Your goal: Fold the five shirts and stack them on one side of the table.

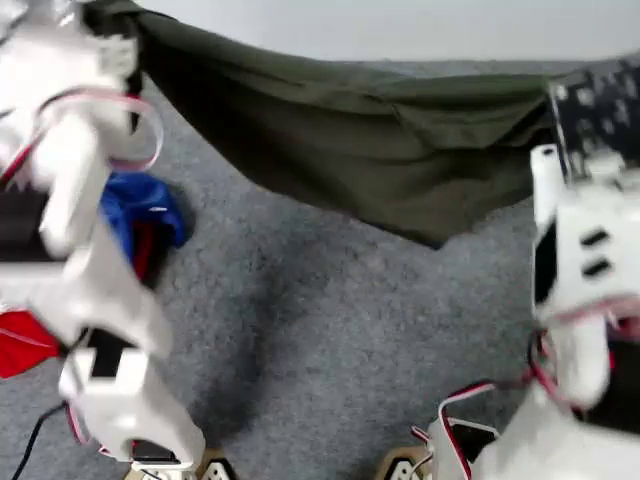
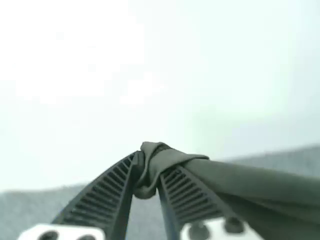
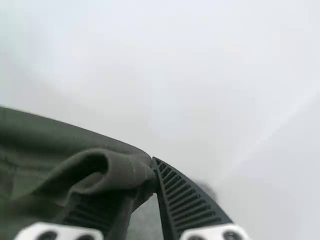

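While I hold both arms up, the left gripper point(image 2: 148, 169) is clenched on a bunched corner of the green shirt point(image 1: 380, 150), and the right gripper point(image 3: 132, 182) is clamped on another bunched fold of the same shirt. The cloth stretches from one gripper to the other and sags in the middle, its lowest point hanging nearer the right gripper.

Below the left gripper, just beside that arm point(image 1: 90, 270), lies a crumpled blue shirt point(image 1: 145, 210). A red shirt point(image 1: 20, 345) sits lower still, on the arm's outer side. A red-and-white cable point(image 1: 140, 130) loops off the left arm close to the shirt's held corner, and another cable point(image 1: 470, 400) curls at the base of the right arm point(image 1: 585, 270).

Beneath the span between the grippers I see the widest stretch of grey table point(image 1: 330, 330). Its far edge runs just beyond the hanging cloth.

I count three shirts: one green, one blue, one red. Two arms, several cables.
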Available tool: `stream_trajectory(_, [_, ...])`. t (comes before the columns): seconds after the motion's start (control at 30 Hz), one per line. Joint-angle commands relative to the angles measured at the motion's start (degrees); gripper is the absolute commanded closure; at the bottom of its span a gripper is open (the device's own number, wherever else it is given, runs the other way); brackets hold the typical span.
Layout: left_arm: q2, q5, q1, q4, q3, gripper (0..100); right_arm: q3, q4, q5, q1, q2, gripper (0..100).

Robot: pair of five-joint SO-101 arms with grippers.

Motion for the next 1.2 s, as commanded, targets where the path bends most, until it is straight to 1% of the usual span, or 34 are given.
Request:
stream_trajectory(0.0, [-14.6,0.6,0.4,1.1,8.7,99,-12.8,5.8,-0.5,-0.2,-0.7,99.1])
stream_trajectory(0.1, [-24.2,0.4,0.3,0.9,17.1,99,-21.1,9.7,-0.5,-0.2,-0.7,99.1])
stream_trajectory(0.2, [-32.8,0.3,0.1,0.9,22.9,99,-28.0,13.1,-0.5,0.0,-0.7,99.1])
stream_trajectory(0.43, [-47.4,0.3,0.0,0.9,27.6,99,-42.5,18.3,-0.3,0.2,-0.7,99.1])
stream_trajectory(0.57, [-51.0,0.4,-0.2,1.0,28.3,99,-44.3,20.3,-0.3,0.2,-0.6,99.1])
stream_trajectory(0.7, [-51.0,0.5,-3.8,0.9,34.5,99,-37.0,21.5,-0.4,0.0,0.0,99.1])
stream_trajectory(0.8, [-51.0,0.5,-6.0,0.4,44.1,99,-26.8,20.4,-0.4,-0.1,0.0,99.1])
stream_trajectory(0.9, [-51.1,0.4,-8.4,-3.1,55.5,99,-16.3,16.0,-0.5,-0.1,0.0,99.1])
stream_trajectory(0.97, [-51.0,0.4,-9.4,-8.3,64.2,99,-9.8,11.6,-0.5,-0.1,0.0,99.1])
stream_trajectory(1.17, [-50.9,0.3,-9.4,-30.4,90.9,99,11.5,-4.6,-0.5,0.1,0.0,99.1])
